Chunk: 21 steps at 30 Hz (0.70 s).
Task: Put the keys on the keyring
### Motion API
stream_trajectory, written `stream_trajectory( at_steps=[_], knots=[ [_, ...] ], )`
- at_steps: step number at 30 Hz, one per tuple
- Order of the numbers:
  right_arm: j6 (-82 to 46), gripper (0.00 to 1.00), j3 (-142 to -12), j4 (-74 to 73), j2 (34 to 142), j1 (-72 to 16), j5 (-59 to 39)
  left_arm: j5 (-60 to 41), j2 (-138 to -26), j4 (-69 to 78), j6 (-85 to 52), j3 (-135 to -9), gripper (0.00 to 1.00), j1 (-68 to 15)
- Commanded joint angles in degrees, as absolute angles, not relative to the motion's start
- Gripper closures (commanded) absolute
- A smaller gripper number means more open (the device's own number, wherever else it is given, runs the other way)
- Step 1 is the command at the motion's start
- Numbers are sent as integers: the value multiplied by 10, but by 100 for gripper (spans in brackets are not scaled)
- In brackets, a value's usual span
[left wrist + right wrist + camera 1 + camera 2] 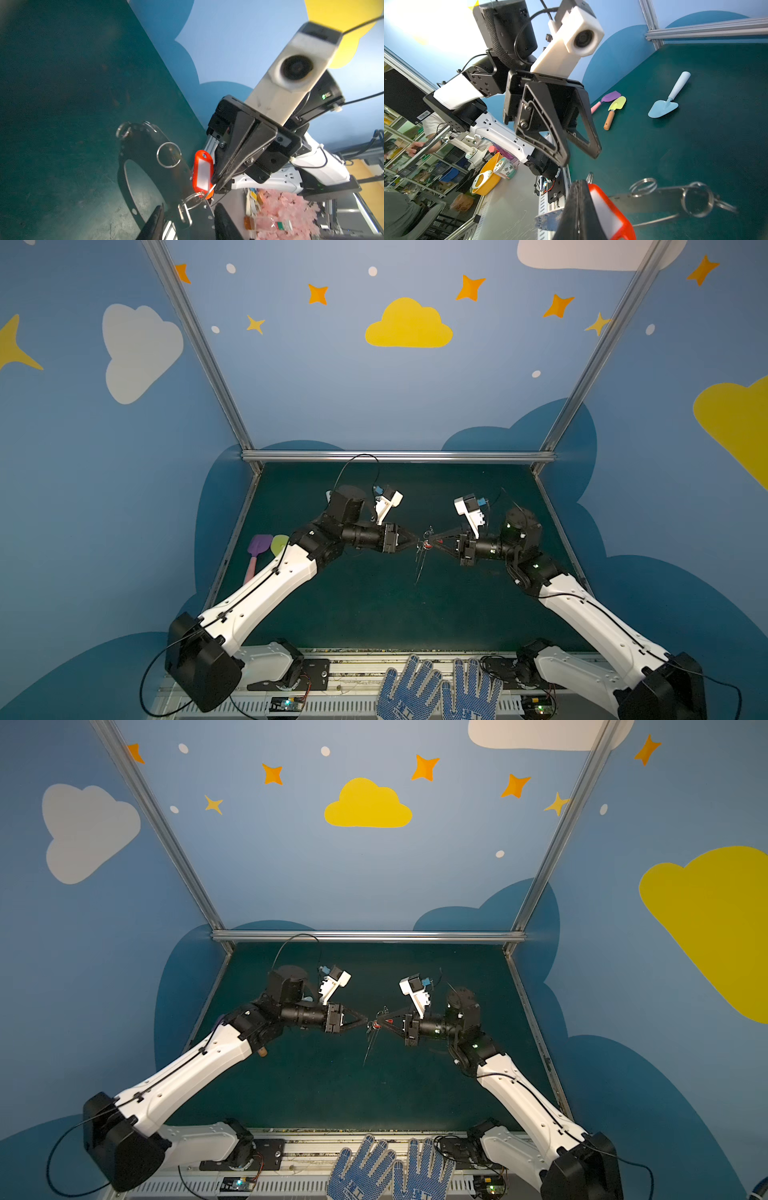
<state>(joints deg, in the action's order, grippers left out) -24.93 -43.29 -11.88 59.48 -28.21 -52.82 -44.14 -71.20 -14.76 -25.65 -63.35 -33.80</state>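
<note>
Black left gripper (580, 156) jaws stand partly open astride the grey keyring (145, 149), which hangs in mid-air at centre. Your right gripper (217, 185) is pinched tight on the wire ring (194, 199) at the red-orange key tag (202, 172).

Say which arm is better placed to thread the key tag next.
Right, probably: the right gripper is shut on the red key tag beside the grey plate, while the left gripper stands open, gripping nothing.
</note>
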Motion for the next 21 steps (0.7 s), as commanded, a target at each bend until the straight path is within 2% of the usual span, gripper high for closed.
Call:
stream_trajectory(
  at_steps=[1, 7, 21],
  knots=[
    [-265, 100, -439, -167, 582, -283, -534, -429, -700, -106, -279, -618, 55, -335],
    [-290, 100, -436, -207, 590, -285, -548, -458, -726, -88, -290, -619, 51, -336],
    [-297, 100, -429, -232, 592, -285, -558, -535, -748, 4, -320, -613, 53, -345]
  ],
)
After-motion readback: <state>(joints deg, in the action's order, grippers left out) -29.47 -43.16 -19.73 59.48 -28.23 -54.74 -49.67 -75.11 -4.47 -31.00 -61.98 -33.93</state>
